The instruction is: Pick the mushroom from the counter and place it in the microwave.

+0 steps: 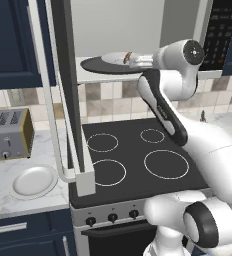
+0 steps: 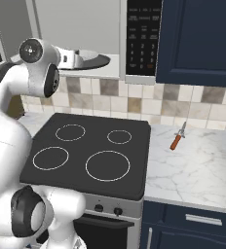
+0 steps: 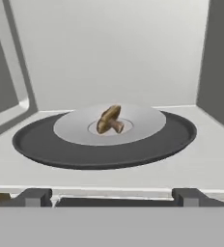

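The mushroom (image 3: 109,119) lies on the white plate (image 3: 143,123) inside the microwave (image 3: 133,53) (door open). Your gripper (image 3: 111,197), fingers apart and empty, sits at the microwave's mouth; judge placement done, withdrawal left.

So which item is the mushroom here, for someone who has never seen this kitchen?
Find the open microwave above the stove. On its dark turntable sits a white plate, and the mushroom lies at the plate's centre: a small brown lump, the only food there.
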Available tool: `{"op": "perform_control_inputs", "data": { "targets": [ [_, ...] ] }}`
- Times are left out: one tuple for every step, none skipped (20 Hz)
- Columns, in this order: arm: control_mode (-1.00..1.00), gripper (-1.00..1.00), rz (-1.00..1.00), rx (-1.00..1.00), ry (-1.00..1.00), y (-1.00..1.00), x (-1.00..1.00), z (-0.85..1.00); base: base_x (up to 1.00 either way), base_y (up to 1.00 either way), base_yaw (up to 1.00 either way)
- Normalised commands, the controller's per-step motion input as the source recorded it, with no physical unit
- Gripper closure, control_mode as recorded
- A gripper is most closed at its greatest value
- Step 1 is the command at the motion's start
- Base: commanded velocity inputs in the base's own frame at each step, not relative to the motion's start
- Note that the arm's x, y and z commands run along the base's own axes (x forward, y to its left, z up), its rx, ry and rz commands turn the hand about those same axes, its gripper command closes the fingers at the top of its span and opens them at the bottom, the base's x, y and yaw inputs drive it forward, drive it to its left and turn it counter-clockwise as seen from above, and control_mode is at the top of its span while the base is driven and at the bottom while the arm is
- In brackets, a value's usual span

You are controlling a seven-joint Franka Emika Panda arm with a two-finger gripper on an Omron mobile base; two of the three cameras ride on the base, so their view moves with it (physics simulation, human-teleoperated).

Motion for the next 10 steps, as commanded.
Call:
{"op": "perform_control_inputs", "data": {
  "targets": [
    [-1.00, -1.00, 0.00, 0.13, -0.11, -0.08, -1.00, 0.00, 0.00, 0.00, 0.00],
    [-1.00, -1.00, 0.00, 0.13, -0.10, 0.00, -1.00, 0.00, 0.00, 0.00, 0.00],
    [-1.00, -1.00, 0.00, 0.13, -0.09, -0.04, -1.00, 0.00, 0.00, 0.00, 0.00],
    [-1.00, -1.00, 0.00, 0.09, -0.08, 0.00, -1.00, 0.00, 0.00, 0.00, 0.00],
    [-1.00, -1.00, 0.00, 0.08, -0.04, 0.00, -1.00, 0.00, 0.00, 0.00, 0.00],
    [-1.00, -1.00, -0.01, 0.05, 0.00, 0.00, -1.00, 0.00, 0.00, 0.00, 0.00],
    [-1.00, -1.00, -0.01, 0.02, 0.00, 0.00, -1.00, 0.00, 0.00, 0.00, 0.00],
    [-1.00, -1.00, -0.02, 0.00, 0.00, 0.00, -1.00, 0.00, 0.00, 0.00, 0.00],
    [-1.00, -1.00, -0.02, 0.00, 0.00, 0.00, -1.00, 0.00, 0.00, 0.00, 0.00],
    [-1.00, -1.00, -0.02, 0.00, 0.00, 0.00, -1.00, 0.00, 0.00, 0.00, 0.00]
  ]
}}
